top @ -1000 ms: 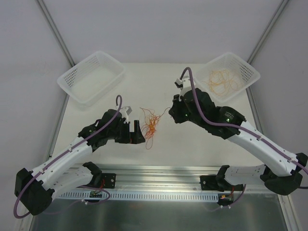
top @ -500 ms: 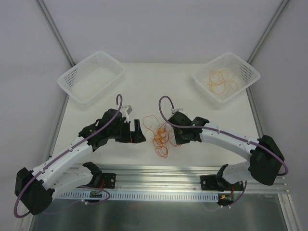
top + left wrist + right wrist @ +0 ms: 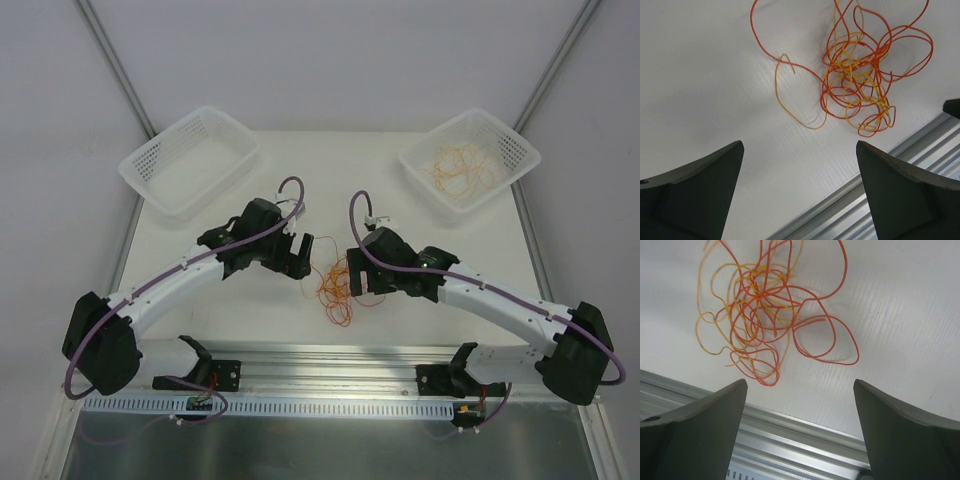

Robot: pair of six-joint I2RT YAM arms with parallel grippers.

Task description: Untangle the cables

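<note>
The cables (image 3: 338, 288) lie in one loose tangle of thin red and orange-yellow wires on the white table, between the two arms. My left gripper (image 3: 299, 260) hangs just left of the tangle and stands open. In the left wrist view the cables (image 3: 860, 75) lie ahead and to the right of the left gripper (image 3: 799, 145), clear of its fingers. My right gripper (image 3: 363, 279) sits just right of the tangle, also open. In the right wrist view the cables (image 3: 760, 305) lie ahead and to the left of the right gripper (image 3: 800, 382), with nothing between its fingers.
A white mesh basket (image 3: 232, 130) stands at the back left. A second basket (image 3: 516, 140) at the back right holds several orange-yellow wires (image 3: 462, 168). A metal rail (image 3: 330, 355) runs along the table's near edge, close to the tangle.
My right gripper came down toward the table, opened and let the cables go. They now lie loose. My left arm swung forward and right, closer to the tangle.
</note>
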